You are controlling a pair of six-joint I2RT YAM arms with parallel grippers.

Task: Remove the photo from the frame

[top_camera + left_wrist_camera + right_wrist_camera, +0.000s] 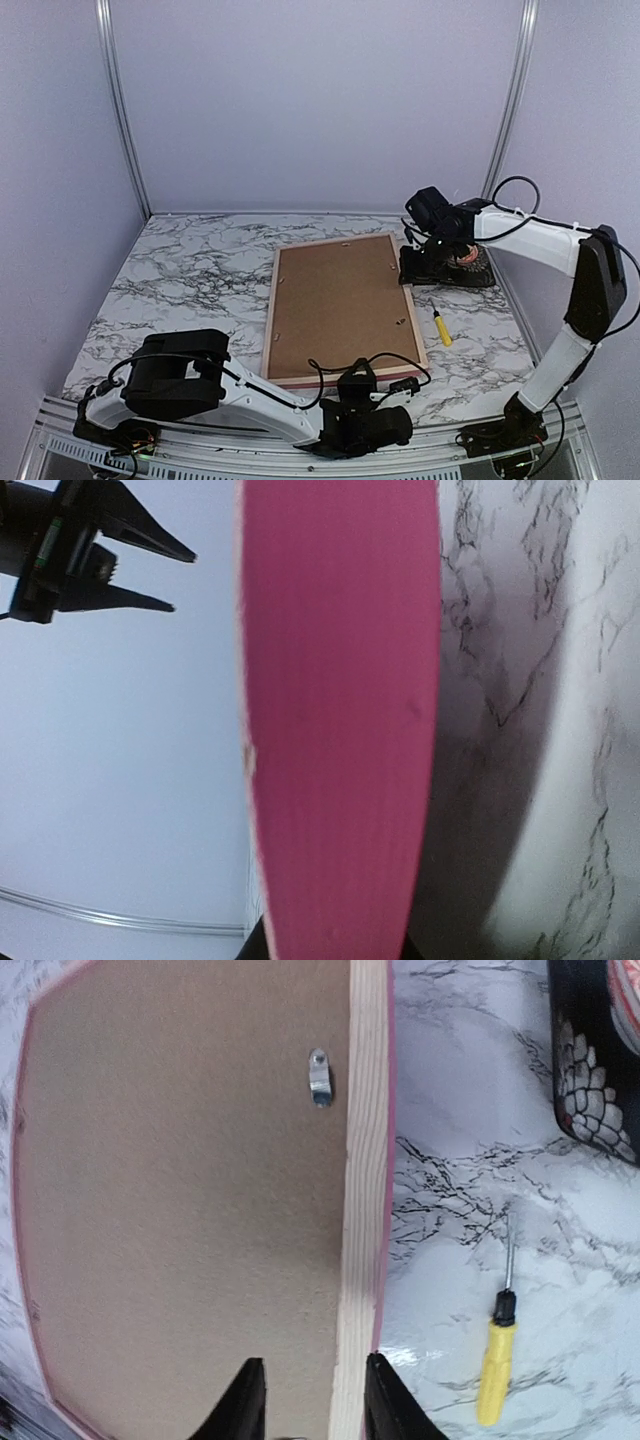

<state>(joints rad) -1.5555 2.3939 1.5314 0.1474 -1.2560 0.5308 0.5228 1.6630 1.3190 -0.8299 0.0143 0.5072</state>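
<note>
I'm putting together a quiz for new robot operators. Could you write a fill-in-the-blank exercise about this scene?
1. The large thin pink rectangular picture frame lies face down; its flat fibreboard backing panel, facing up, is ____ in colour.
2. The small screwdriver lying beside the frame has a ____ handle.
3. The white tabletop carries a black-veined ____ pattern.

Missing words: brown; yellow; marble.
</note>
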